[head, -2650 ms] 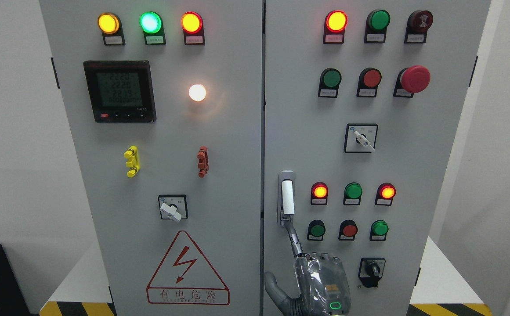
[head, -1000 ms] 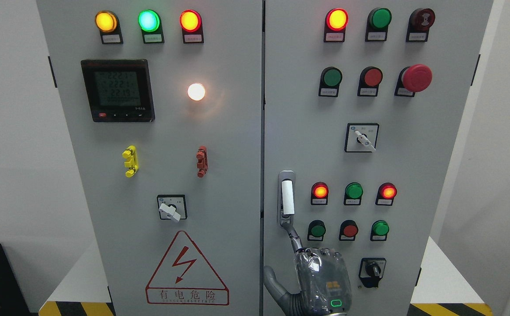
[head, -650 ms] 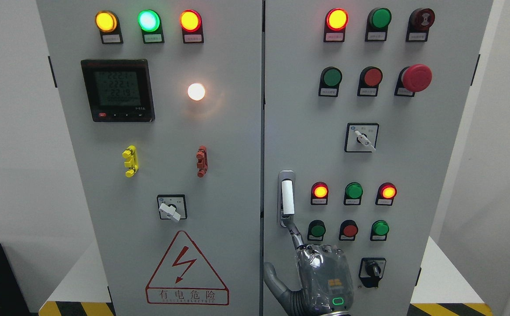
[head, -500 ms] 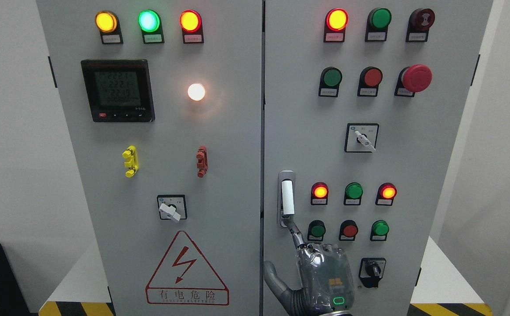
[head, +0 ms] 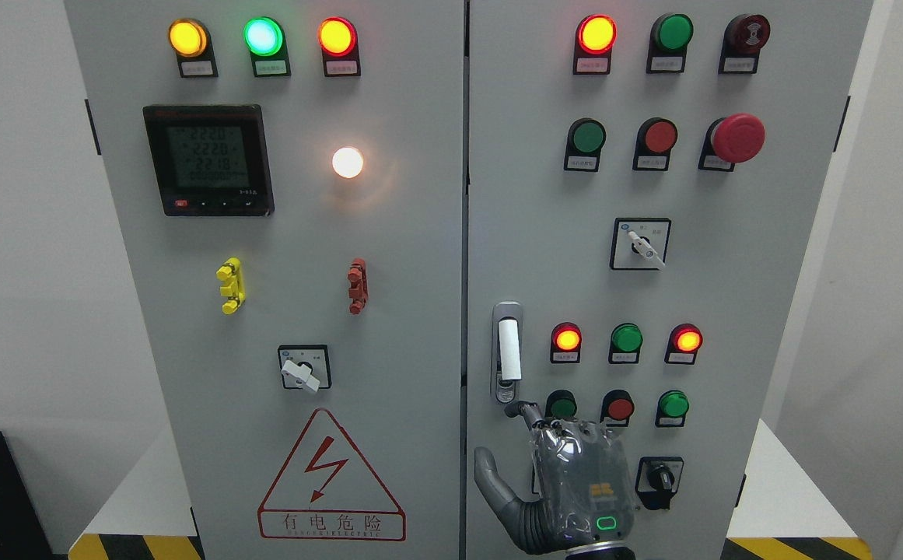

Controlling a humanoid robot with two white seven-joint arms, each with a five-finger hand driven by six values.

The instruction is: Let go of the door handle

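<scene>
Head view: right robot hand [head: 572, 486], grey under clear covering, enters at bottom edge. Index finger [head: 523, 411] bent, tip just below silver-and-white vertical door handle [head: 507, 351] on grey cabinet's right door [head: 731, 311]; thumb spread left. It grasps nothing.

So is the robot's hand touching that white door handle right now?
Apart. In the head view the right hand sits below the door handle; its raised fingertip ends under the handle's lower end, with grey plate showing between them.
</scene>
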